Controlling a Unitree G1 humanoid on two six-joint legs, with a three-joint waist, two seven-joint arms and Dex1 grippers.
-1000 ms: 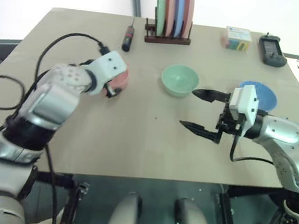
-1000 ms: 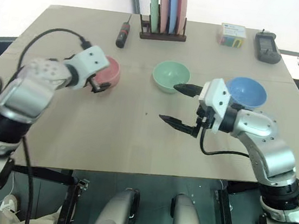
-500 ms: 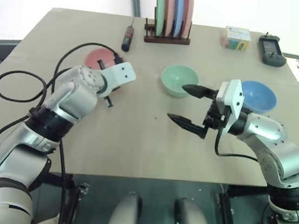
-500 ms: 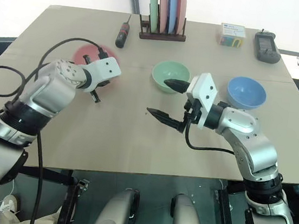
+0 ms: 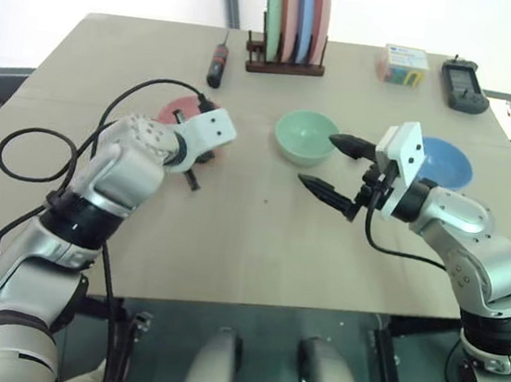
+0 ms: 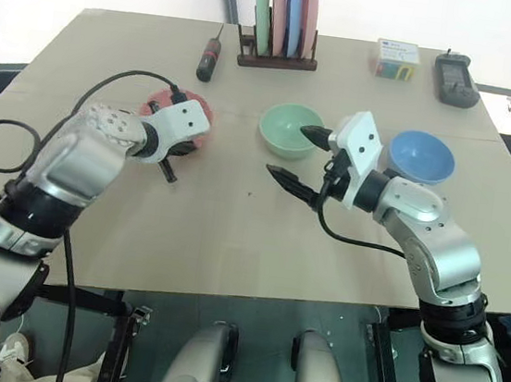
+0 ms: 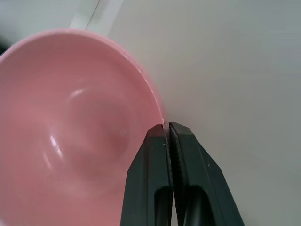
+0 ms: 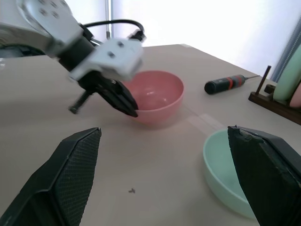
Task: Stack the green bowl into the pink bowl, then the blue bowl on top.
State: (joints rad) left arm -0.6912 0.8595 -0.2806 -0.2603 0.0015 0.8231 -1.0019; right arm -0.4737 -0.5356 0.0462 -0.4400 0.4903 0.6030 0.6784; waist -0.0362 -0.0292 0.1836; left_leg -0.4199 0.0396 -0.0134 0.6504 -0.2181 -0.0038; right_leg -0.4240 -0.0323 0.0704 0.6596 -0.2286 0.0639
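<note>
The pink bowl [image 5: 180,107] stands upright on the table at the left. My left gripper [image 7: 165,126] is shut on its near rim, which also shows from the side in the right wrist view, fingers [image 8: 126,101] over the pink bowl [image 8: 157,92]. The green bowl [image 5: 306,137] sits at mid-table. My right gripper [image 5: 335,169] hovers open just right of it, one finger by its rim, nothing between the fingers. The blue bowl [image 5: 453,165] lies farther right, partly behind that wrist.
At the table's far edge stand a wooden rack of upright plates [image 5: 292,23], a screwdriver [image 5: 219,64], a small box [image 5: 403,66] and a black device [image 5: 464,86]. A black cable [image 5: 117,104] loops over my left arm. Bare tabletop [image 5: 250,237] lies in front of the bowls.
My left gripper has closed on the pink bowl's rim, and over the last half second the bowl has slid right and nearer with it. The right gripper stayed open and swung toward the green bowl.
</note>
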